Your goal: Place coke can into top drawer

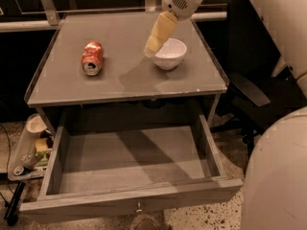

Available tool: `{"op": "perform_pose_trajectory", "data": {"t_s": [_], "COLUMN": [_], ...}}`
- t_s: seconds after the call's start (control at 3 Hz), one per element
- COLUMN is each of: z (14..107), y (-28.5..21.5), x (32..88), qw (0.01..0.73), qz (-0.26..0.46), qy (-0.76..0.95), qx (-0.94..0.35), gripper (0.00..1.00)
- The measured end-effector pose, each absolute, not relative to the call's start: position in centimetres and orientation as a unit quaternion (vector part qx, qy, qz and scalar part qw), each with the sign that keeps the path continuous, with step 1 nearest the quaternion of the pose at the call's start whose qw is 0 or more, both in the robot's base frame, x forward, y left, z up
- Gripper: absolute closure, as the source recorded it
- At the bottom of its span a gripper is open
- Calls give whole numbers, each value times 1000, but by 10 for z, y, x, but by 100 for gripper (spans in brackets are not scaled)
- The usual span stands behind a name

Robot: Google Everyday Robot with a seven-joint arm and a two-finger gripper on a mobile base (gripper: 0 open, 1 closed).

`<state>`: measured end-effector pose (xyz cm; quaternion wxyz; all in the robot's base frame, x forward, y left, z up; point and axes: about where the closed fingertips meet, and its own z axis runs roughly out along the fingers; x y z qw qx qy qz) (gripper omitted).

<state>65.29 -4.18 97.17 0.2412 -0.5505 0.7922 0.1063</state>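
The red coke can lies on its side on the left part of the grey cabinet top, its silver end toward me. The top drawer is pulled wide open below, empty, with a small knob at its front centre. My gripper hangs from the white arm above the cabinet top, at the left rim of the white bowl, well right of the can.
A black office chair stands to the right of the cabinet. A tray with cups and clutter sits on the floor at the left. My white arm body fills the right foreground. A rail runs behind the cabinet.
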Motion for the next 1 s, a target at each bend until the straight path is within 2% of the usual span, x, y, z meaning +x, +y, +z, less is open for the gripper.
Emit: {"op": "perform_pose_trajectory", "data": {"t_s": [0.33, 0.67, 1.0], "z": [963, 962, 945], "y": [-9, -8, 27], "x": [674, 676, 667], "qw": [243, 242, 233], "qz": [130, 130, 156], "qy": [806, 806, 795], "qx": [-524, -524, -538], "gripper": [0, 0, 0]}}
